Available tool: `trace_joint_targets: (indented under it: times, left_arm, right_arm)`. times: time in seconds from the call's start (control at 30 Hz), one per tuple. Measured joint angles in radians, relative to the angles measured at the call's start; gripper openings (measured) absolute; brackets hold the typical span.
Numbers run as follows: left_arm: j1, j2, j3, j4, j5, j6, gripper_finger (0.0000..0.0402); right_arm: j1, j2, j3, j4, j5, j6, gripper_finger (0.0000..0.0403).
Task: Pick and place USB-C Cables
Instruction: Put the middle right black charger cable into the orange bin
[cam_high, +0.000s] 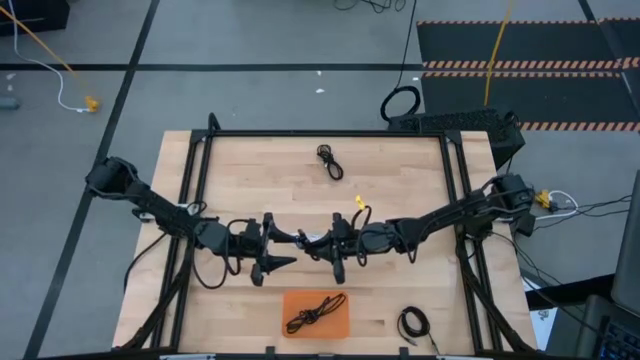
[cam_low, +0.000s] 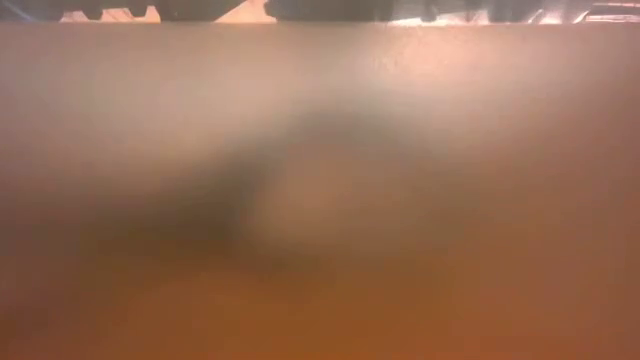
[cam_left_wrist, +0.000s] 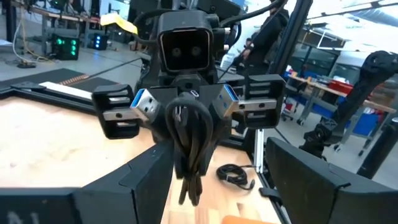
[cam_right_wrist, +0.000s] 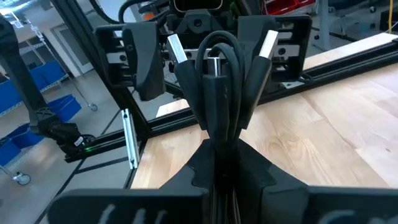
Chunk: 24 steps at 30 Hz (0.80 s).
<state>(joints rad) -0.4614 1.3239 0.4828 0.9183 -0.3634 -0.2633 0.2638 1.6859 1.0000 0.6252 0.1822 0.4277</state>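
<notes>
My two grippers meet above the middle of the table. My right gripper is shut on a black USB cable bundle. My left gripper faces it, open, one finger on either side of the bundle's free loop. A second black cable lies in the orange tray near the front edge. A third lies on the table's far part. A fourth lies coiled at the near right. No white cable lies on the table. The low view is blocked. My right gripper pinches the black bundle's strands between its two fingers. The fingers lie level and come from the table's right side. The loop end with a metal plug sticks out past the fingertips, toward my left gripper. The bundle is lifted clear of the table.
Black frame rails run along the table's left and right sides. A large black cable ring lies on the floor off the far right corner. A yellow cord runs across the floor beyond it.
</notes>
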Motion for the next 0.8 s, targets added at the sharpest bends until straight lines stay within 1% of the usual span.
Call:
trace_joint_targets:
  times: [0.37, 0.8]
  left_arm:
    - [0.000, 0.000, 0.000, 0.001, 0.000, -0.007, 0.0255]
    - [0.001, 0.000, 0.000, -0.003, 0.000, -0.013, 0.0255]
  right_arm:
    - [0.000, 0.081, 0.104, -0.001, -0.003, -0.047, 0.0020]
    - [0.022, 0.084, 0.108, 0.006, -0.004, -0.056, 0.0018]
